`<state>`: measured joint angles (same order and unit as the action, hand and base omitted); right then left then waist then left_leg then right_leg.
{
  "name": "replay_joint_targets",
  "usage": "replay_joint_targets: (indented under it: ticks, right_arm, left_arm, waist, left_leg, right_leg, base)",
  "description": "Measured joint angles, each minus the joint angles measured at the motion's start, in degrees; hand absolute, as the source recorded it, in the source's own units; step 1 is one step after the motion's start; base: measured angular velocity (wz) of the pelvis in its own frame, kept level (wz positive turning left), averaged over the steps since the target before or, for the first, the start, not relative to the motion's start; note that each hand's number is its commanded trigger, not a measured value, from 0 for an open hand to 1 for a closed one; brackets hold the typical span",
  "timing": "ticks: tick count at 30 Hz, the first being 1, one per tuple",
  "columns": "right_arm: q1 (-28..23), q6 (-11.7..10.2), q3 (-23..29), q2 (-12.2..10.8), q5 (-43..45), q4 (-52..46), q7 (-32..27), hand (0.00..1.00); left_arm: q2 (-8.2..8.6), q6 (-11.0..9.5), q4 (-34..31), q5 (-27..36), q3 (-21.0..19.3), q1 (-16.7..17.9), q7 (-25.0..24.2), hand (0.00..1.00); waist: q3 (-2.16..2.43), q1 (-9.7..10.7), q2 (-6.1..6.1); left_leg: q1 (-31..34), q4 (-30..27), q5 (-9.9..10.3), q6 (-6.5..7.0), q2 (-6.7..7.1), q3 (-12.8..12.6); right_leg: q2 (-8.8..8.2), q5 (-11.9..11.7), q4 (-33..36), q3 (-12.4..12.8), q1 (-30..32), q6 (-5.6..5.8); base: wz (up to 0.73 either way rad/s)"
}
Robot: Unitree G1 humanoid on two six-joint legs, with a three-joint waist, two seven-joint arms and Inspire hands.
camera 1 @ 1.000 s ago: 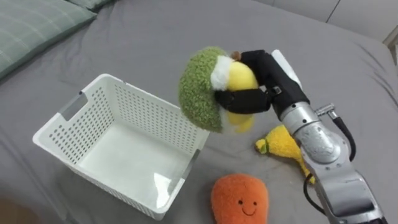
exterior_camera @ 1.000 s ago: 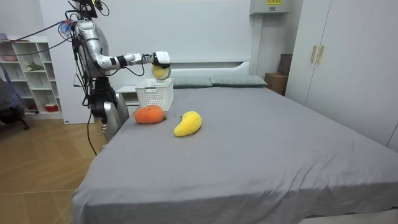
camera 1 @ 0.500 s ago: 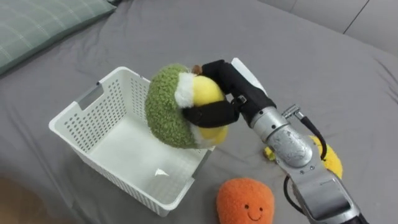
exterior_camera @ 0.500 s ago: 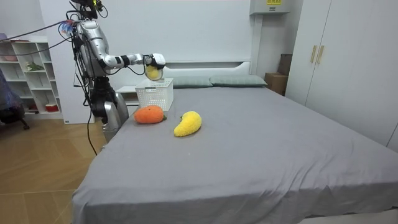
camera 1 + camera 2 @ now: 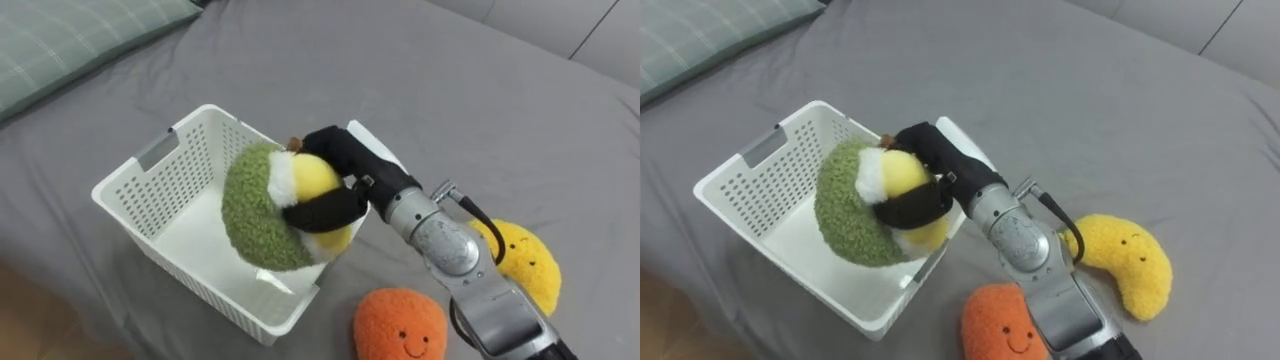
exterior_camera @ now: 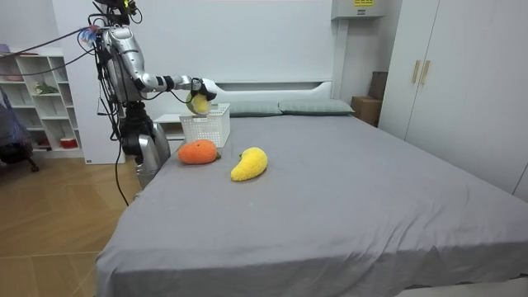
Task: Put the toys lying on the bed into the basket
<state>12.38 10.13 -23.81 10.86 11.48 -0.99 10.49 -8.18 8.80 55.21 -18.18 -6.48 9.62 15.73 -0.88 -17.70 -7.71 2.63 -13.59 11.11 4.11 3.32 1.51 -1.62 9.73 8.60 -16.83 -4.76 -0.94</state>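
Grey bed sheet (image 5: 480, 90) covers the whole bed, smooth with slight wrinkles; a green striped pillow (image 5: 60, 40) lies at the upper left corner of the left eye view. In the room view the bed runs out from a white wall, with a tall wardrobe (image 6: 462, 91) on the room view's right, a white shelf unit (image 6: 37, 99) on its left and a wooden floor (image 6: 49, 223) beside the bed. Robot stands at the bed's corner on the room view's left, right arm stretched over the mattress.

White perforated basket (image 5: 170, 180) sits on the sheet. Right hand (image 5: 340, 165) has its black fingers curled round a green and yellow plush toy (image 5: 255, 220), holding it over the basket's right end, partly inside the rim; contact with the basket cannot be told. Orange plush (image 5: 400, 325) with a smiley face lies on the sheet just right of the basket, and a yellow plush (image 5: 520, 265) lies near it, further right, both outside the basket.
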Motion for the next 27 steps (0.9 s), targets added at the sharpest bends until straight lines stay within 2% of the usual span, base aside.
replay_joint_targets:
  ticks: [4,27]
  right_arm:
    - [0.0,0.0,0.0,0.0,-0.1,0.2,-0.9,0.00]
    - [0.0,-0.3,0.1,0.0,-0.6,0.2,-5.0,0.00]
  left_arm:
    - [0.02,0.0,0.1,0.0,0.0,0.1,-0.1,0.00]
    - [0.02,0.0,1.2,-0.1,1.0,0.6,1.2,0.00]
  waist:
    - [-0.11,0.0,0.17]
    - [-0.09,0.4,0.93]
  left_leg:
    - [0.1,0.0,-0.2,0.17,0.23,0.4]
    - [-0.1,0.0,-0.4,0.41,0.42,0.5]
  right_leg:
    - [-0.14,0.0,0.0,-0.5,0.0,0.09]
    - [-0.26,-0.2,0.0,-0.5,-0.1,0.33]
  base:
    - [0.07]
    - [0.00]
